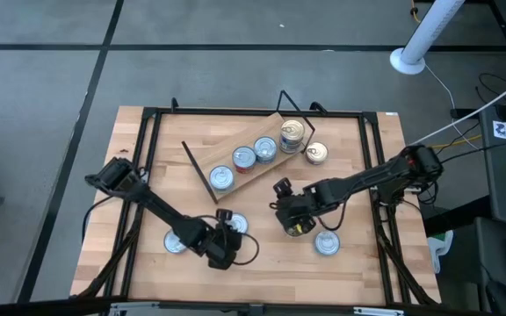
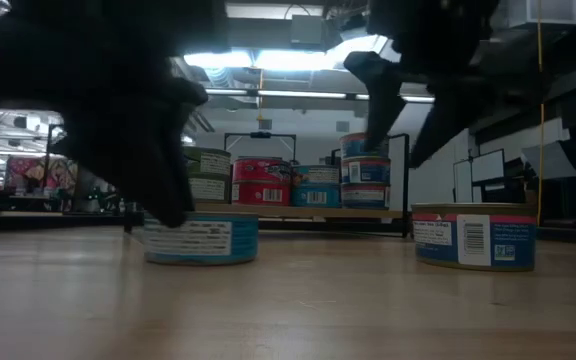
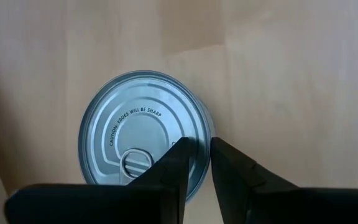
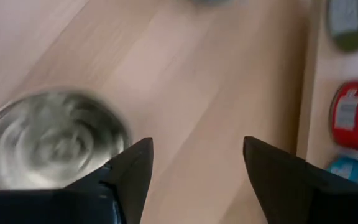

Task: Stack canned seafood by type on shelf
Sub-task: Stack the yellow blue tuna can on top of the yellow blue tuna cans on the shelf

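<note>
Shelf (image 1: 257,171) near the table's far edge is partly filled: three silver-lidded tins in a row plus a stack (image 1: 292,136) at its far end, one gold tin (image 1: 316,154) just beside it. Four tins are left on the front part of the table. Left gripper (image 1: 228,239) is nearly closed at the rim of a silver tin (image 3: 145,134), grip not certain; right gripper (image 1: 295,221) hangs open over another tin (image 1: 302,226).

The silver tin lid (image 3: 143,134) reads "CAUTION: EDGES WILL BE SHARP"; other tin labels are too small to read.
</note>
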Robot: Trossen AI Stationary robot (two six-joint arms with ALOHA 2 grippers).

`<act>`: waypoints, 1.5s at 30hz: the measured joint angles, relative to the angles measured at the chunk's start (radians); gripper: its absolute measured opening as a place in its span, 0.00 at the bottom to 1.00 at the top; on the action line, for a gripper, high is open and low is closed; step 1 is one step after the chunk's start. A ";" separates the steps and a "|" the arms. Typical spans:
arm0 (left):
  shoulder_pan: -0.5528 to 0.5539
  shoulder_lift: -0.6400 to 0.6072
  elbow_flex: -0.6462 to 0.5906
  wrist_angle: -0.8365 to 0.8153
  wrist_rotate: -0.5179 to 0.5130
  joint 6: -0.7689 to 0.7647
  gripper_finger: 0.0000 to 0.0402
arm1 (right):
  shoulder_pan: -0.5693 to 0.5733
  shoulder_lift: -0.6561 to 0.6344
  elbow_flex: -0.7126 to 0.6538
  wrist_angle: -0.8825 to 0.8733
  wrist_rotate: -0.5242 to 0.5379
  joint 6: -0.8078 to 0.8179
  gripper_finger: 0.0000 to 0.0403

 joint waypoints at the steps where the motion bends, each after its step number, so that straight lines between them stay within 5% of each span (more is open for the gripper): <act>1: 0.010 0.000 0.000 0.003 0.000 0.008 0.15 | 0.000 -0.001 -0.028 0.064 0.008 -0.009 0.62; 10: 0.085 0.000 0.000 0.073 0.004 0.035 0.08 | 0.000 0.004 -0.191 0.530 0.030 -0.164 0.62; 22: 0.145 0.000 0.000 0.082 0.007 0.012 0.00 | -0.017 0.005 -0.260 0.646 -0.021 -0.192 0.62; 36: 0.150 0.000 0.000 0.081 0.008 0.035 0.24 | -0.022 0.005 -0.261 0.696 -0.015 -0.192 0.62; 45: 0.143 0.000 0.000 0.057 0.008 0.058 0.28 | -0.022 0.005 -0.261 0.721 -0.040 -0.192 0.62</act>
